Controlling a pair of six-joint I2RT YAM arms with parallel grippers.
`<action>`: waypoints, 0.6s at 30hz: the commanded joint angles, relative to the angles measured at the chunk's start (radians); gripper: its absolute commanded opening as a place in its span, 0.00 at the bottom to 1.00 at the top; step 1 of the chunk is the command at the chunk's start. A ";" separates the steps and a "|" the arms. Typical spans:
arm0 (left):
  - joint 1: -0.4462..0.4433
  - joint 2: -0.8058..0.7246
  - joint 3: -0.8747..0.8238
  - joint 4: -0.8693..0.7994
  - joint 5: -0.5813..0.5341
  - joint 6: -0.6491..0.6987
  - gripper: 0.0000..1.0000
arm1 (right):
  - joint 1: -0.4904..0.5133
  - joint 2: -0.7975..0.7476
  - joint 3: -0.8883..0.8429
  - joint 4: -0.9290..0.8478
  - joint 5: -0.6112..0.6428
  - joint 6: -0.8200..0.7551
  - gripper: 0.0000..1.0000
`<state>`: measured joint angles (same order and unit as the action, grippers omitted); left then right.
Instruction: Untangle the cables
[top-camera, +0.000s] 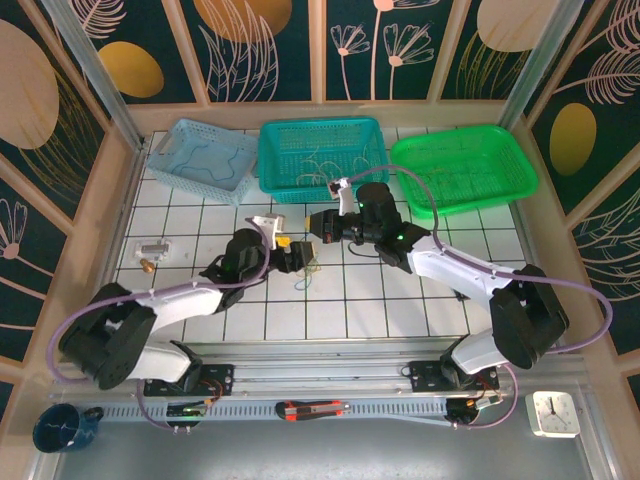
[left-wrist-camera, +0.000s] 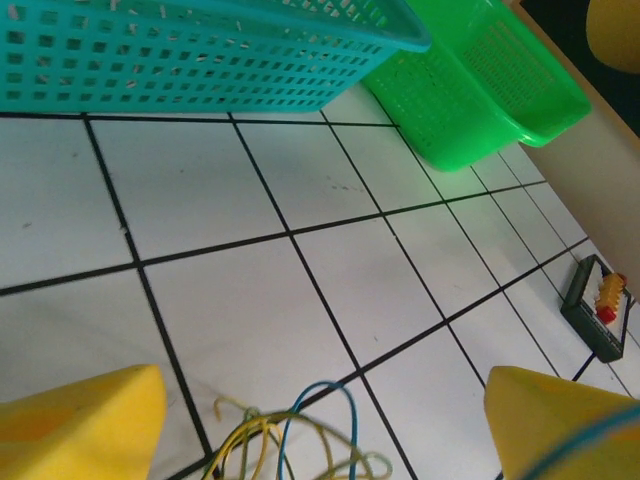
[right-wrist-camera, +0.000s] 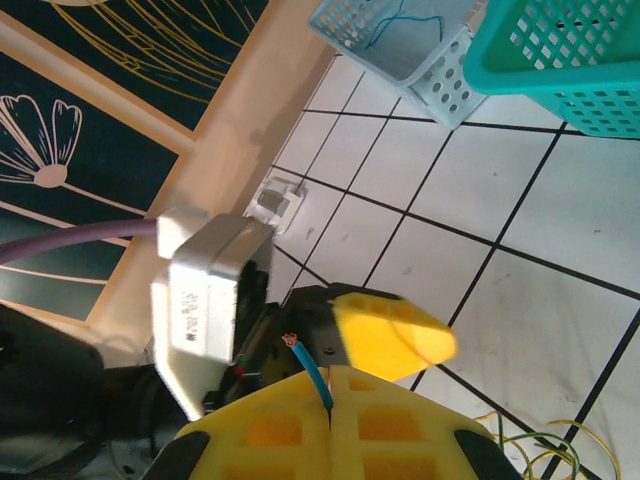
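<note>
The cables (top-camera: 306, 277) lie in a small blue, yellow and pale tangle on the white tiles at mid-table. In the left wrist view a blue loop and yellow strands (left-wrist-camera: 300, 435) lie between my left gripper's (left-wrist-camera: 320, 430) widely spread yellow fingers (left-wrist-camera: 85, 425), which touch none of them. My left gripper (top-camera: 291, 250) hovers just left of the tangle, open. My right gripper (right-wrist-camera: 330, 395) is shut on a blue cable (right-wrist-camera: 312, 372), whose bare copper tip pokes out above the pads. It sits close beside the left gripper (top-camera: 316, 228). More cable strands (right-wrist-camera: 535, 440) trail on the tiles below.
Three baskets line the back: pale blue (top-camera: 205, 157) holding a blue wire, teal (top-camera: 322, 155) with thin wires, green (top-camera: 465, 167). A small metal part (top-camera: 152, 250) lies far left. A black connector block (left-wrist-camera: 598, 305) sits on the tiles to the right. The wooden wall (right-wrist-camera: 215, 150) is close.
</note>
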<state>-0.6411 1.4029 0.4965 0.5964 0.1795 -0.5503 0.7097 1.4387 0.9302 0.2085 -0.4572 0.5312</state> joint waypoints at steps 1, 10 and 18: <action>-0.004 0.081 0.055 0.119 0.045 0.005 0.76 | 0.011 -0.037 0.034 0.068 -0.037 0.031 0.00; -0.008 0.236 0.024 0.243 0.061 -0.032 0.41 | 0.007 -0.086 0.123 0.224 -0.129 0.208 0.00; -0.008 0.250 -0.063 0.308 0.046 -0.059 0.32 | -0.110 -0.123 0.174 0.533 -0.175 0.494 0.00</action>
<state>-0.6418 1.6447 0.4599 0.8257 0.2268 -0.5941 0.6434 1.3468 1.0603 0.5430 -0.5983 0.8757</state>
